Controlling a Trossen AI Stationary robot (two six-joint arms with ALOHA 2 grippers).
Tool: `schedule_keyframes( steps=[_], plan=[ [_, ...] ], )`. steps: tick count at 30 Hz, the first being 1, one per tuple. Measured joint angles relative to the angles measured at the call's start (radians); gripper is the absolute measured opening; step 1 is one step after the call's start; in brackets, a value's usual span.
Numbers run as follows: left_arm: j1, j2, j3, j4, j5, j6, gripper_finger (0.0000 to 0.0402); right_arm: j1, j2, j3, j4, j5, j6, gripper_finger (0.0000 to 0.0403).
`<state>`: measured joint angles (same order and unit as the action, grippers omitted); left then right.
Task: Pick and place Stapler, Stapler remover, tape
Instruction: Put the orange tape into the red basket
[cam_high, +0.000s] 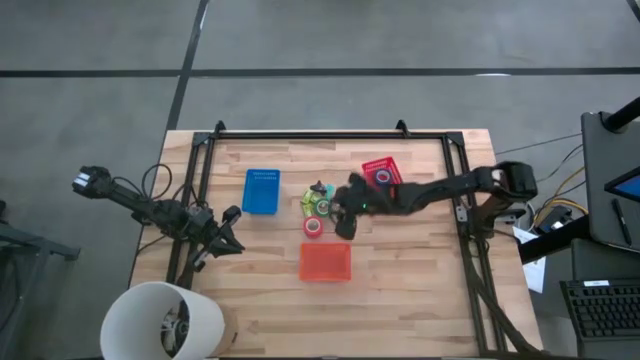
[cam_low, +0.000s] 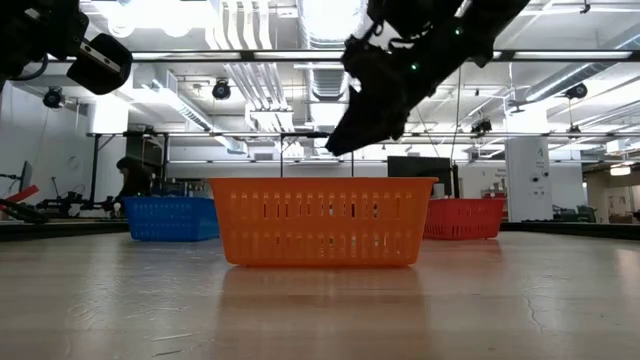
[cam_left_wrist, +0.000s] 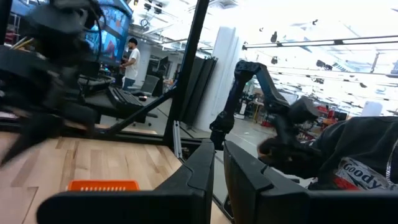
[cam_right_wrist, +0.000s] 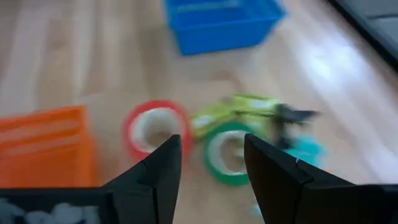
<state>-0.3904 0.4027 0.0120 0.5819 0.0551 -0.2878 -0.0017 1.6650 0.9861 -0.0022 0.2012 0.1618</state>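
Step in hand: approach for a tape pick. Right gripper hovers, fingers open and empty, over the red tape and green tape, which lie mid-desk beside the orange bin.

Next: centre on one ring, descend, close.

Rolls smooth, hollow; bin slotted plastic.

Left gripper closed, parked at the desk edge.
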Motion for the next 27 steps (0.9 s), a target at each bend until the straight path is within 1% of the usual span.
schedule_keyframes(
  steps=[6,9,12,14,18,24,27],
  plan=[
    [0.000,0.000,0.000,0.000,0.000,0.000,0.0039,0.057,0.126,0.126,-0.021,-0.001,-0.060,0.0163],
    [0.000,0.000,0.000,0.000,0.000,0.000,0.0039,0.063,0.178,0.199,-0.099,-0.001,-0.105,0.0159],
    [0.000,0.000,0.000,0.000,0.000,0.000,0.0039,0.061,0.218,0.259,-0.199,-0.008,-0.114,0.0154],
    [0.000,0.000,0.000,0.000,0.000,0.000,0.0039,0.054,0.243,0.296,-0.229,-0.041,-0.119,0.0151],
    [0.000,0.000,0.000,0.000,0.000,0.000,0.0039,0.053,0.293,0.351,-0.276,-0.093,-0.153,0.0144],
    [0.000,0.001,0.000,-0.001,0.000,0.000,0.0039,0.053,0.369,0.422,-0.348,-0.101,-0.201,0.0137],
    [0.000,0.001,0.000,-0.001,0.000,0.000,0.0039,0.053,0.375,0.439,-0.376,-0.101,-0.218,0.0134]
  ],
)
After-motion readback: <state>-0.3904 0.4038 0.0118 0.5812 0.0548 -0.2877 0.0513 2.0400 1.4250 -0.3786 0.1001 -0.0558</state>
